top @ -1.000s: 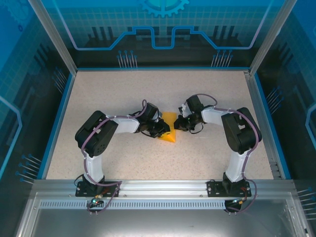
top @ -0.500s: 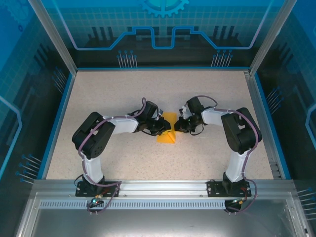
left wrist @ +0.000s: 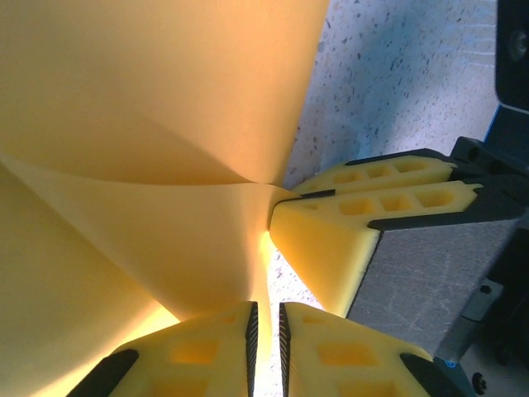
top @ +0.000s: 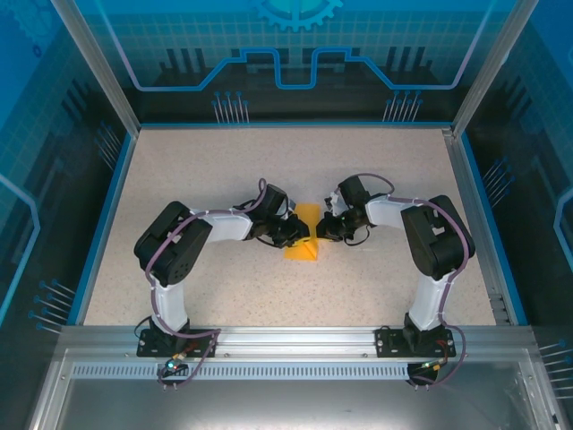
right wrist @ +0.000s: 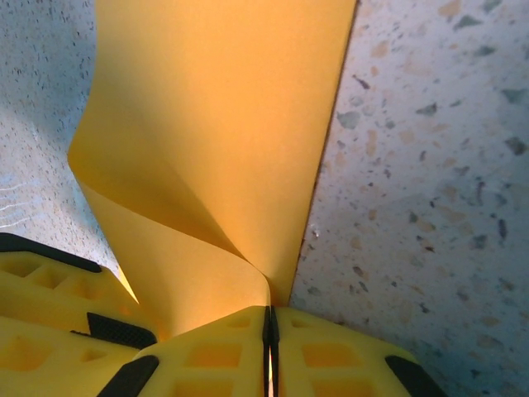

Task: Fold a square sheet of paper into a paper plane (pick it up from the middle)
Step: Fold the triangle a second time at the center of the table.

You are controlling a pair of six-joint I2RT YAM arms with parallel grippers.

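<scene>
Top external: the square sheet of paper (top: 302, 250), partly folded, lies on the table (top: 215, 179) at frame centre, with its long axis running top to bottom. The left gripper (top: 293, 235) meets it from the left and the right gripper (top: 325, 229) from the right. The two are equally near, the sheet between them. Left wrist: its own fingers (left wrist: 207, 351) at the bottom edge are slightly apart, leaving a thin slit with paper in it. The sheet fans away to upper left. The right gripper's pads (left wrist: 331, 248) pinch the fold higher up in the view, from right of centre. Right wrist: its own fingers (right wrist: 215, 356) at bottom centre are closed tight on the fold's apex. The sheet runs up toward top centre, its right edge on the table, and the left gripper's pads sit at lower left, just beside. Judgement: only the right gripper pinches the fold mid-sheet, so the next crease turns on pulling along that top-to-bottom axis without tearing.
</scene>
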